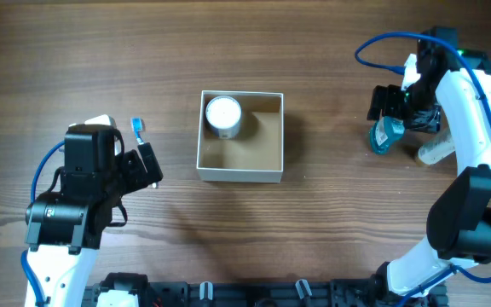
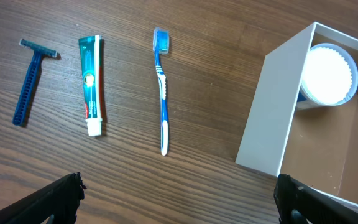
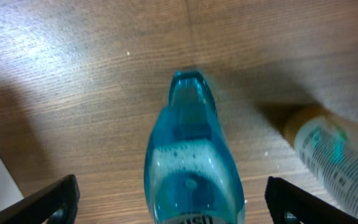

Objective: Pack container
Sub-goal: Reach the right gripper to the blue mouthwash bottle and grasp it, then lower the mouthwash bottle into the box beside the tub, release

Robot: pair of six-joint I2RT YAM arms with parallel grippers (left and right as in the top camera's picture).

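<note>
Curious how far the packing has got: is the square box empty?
Not empty: one round white jar sits in a corner of the container; its remaining brown floor is bare.

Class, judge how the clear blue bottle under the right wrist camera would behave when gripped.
The blue bottle holds foamy liquid, so it is probably fairly heavy for its size and may slosh. Its smooth, glossy curved sides could slip between the jaws.

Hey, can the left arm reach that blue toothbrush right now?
Probably yes. The toothbrush lies flat on bare table, apart from the toothpaste and the container, and the left tool hangs open near it with nothing between.
</note>
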